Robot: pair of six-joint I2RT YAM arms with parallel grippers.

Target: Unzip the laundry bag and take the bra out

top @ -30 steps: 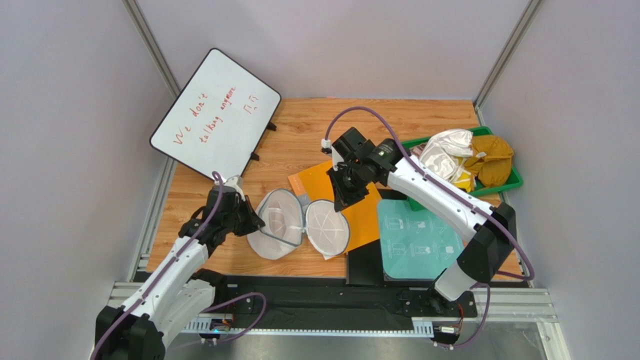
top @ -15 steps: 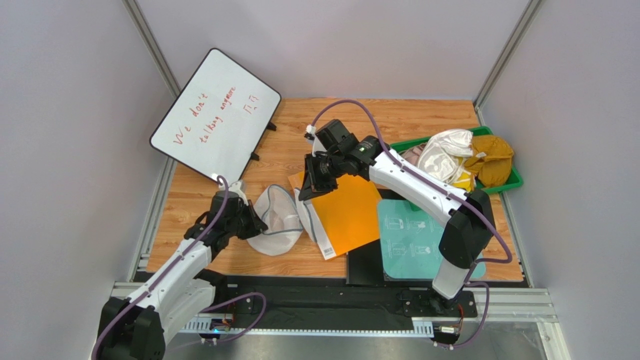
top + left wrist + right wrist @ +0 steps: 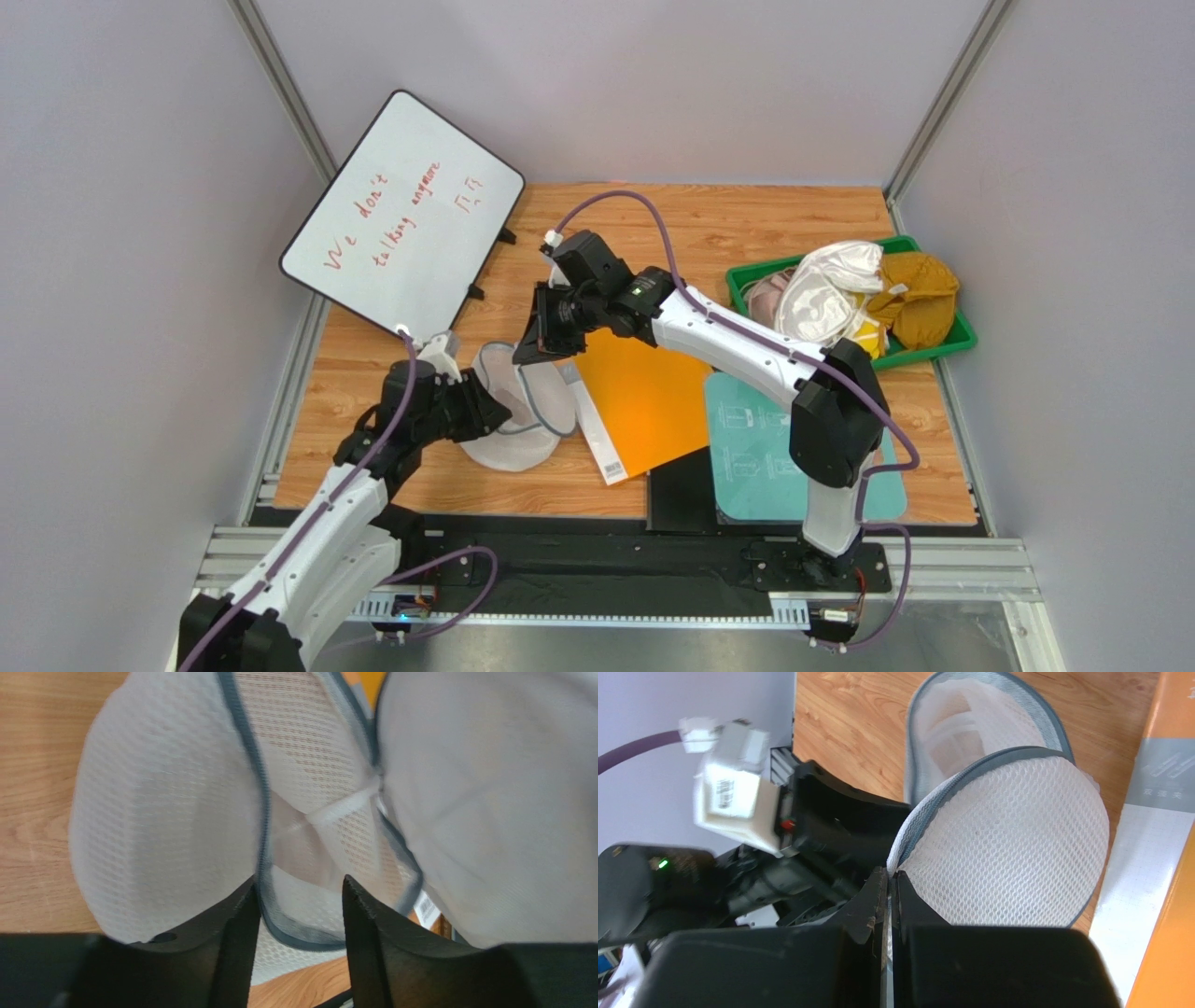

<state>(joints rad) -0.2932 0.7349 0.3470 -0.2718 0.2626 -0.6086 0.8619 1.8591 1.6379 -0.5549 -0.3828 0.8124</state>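
Observation:
The white mesh laundry bag lies unzipped on the wooden table, its grey zipper rim showing. My right gripper is shut on the edge of the bag's round lid, holding it tilted up over the bag's base. My left gripper stands open at the bag's left side, the rim running loose between its fingers. The mustard-brown bra lies in the green tray at the right.
An orange sheet and a teal mat lie right of the bag. A whiteboard leans at the back left. White cloth and other garments fill the green tray.
My right gripper has swung the lid leftward, from lying flat beside the base to standing over it. My left gripper has opened and let go of the bag's rim.

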